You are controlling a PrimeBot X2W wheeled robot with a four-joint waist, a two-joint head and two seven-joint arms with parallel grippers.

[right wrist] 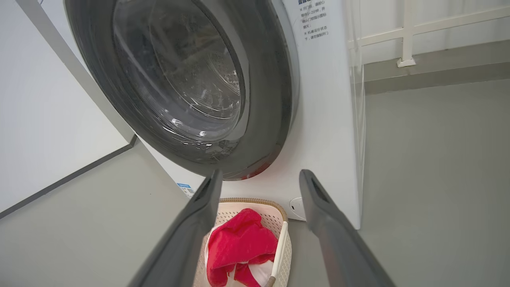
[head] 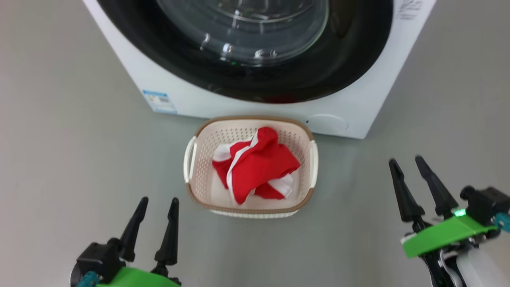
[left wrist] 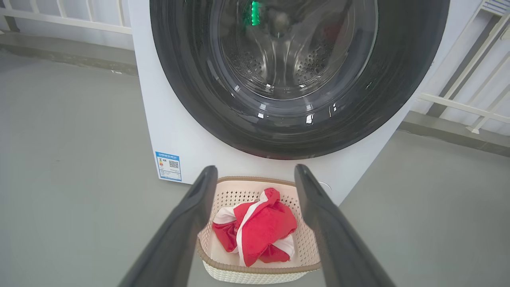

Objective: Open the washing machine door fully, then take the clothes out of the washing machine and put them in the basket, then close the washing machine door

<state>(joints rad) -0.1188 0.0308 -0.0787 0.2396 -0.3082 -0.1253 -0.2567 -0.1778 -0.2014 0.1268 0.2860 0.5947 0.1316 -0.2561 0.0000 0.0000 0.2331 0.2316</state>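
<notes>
- At lower left, the left hand hovers low, released and empty, fingers pointing forward.
- Centre: the clothes lie in the basket on the floor, just before the washing machine.
- Its door looks shut, so the closing step seems done; next, only confirm the latch.
- Right: the right hand is likewise released and empty.

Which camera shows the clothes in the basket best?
Head view: it looks down into the basket, showing the clothes whole. Left wrist view shows them too, from a lower angle; right wrist view crops them at its bottom edge.
</notes>
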